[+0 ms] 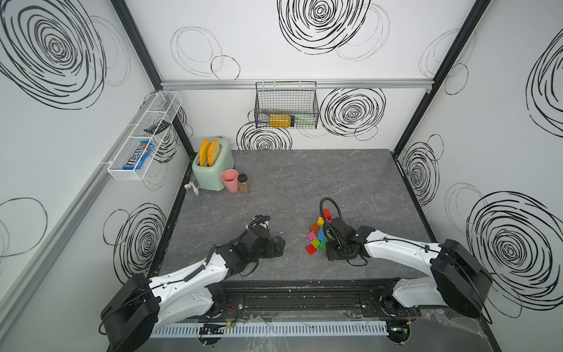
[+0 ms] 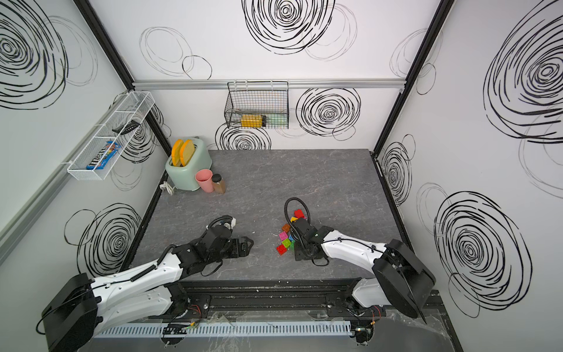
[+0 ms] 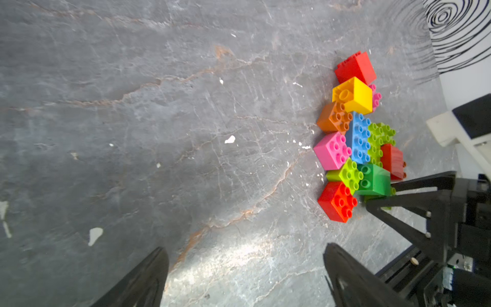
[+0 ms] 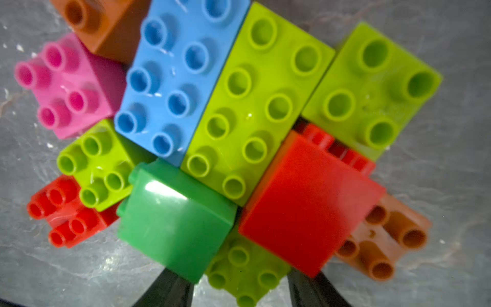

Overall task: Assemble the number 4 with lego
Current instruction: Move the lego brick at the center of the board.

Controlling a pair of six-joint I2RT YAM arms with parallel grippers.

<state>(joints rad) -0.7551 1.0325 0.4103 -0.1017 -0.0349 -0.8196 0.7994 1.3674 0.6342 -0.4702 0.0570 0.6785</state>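
In both top views the lego (image 1: pixel 316 236) (image 2: pixel 286 240) lies in a loose, unassembled heap on the grey surface (image 1: pixel 304 183), under the right arm's wrist. The left wrist view shows the left fingers (image 3: pixel 148 276) spread wide over bare surface well apart from the heap, holding nothing, probably to stay clear. In the right wrist view the right fingers (image 4: pixel 170 289) straddle a lime brick (image 4: pixel 244 271) at the heap's edge, seemingly to draw it out. A green brick (image 4: pixel 175 220) and a red brick (image 4: pixel 310 202) hide the contact, so I cannot tell whether they grip it.

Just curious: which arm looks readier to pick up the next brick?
Right. Its gripper sits in the lego pile, closed around a lime brick; the left gripper hangs open over bare table, apart from it.
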